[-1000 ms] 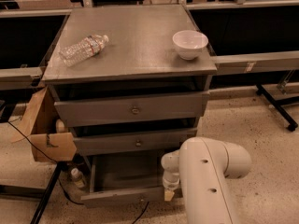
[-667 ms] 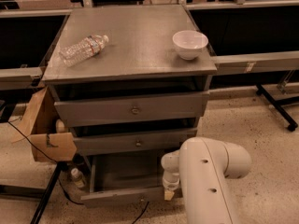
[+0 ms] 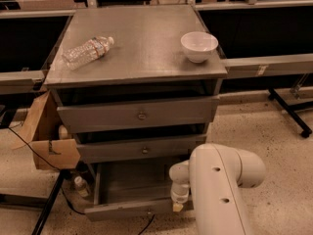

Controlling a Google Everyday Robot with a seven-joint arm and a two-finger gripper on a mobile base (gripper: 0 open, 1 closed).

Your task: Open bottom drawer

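Bottom drawer (image 3: 122, 210) stands pulled out at lower centre of frame, its front panel running left to right. Gripper (image 3: 177, 204) sits at the panel's right end, with the drawer extending leftward from it. Gripper's hold cannot be told.

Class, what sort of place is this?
Probably a lab or workshop: grey metal cabinet, bottom drawer pulled out, speckled hard floor, long benches behind. The gripper hangs by that drawer's front.
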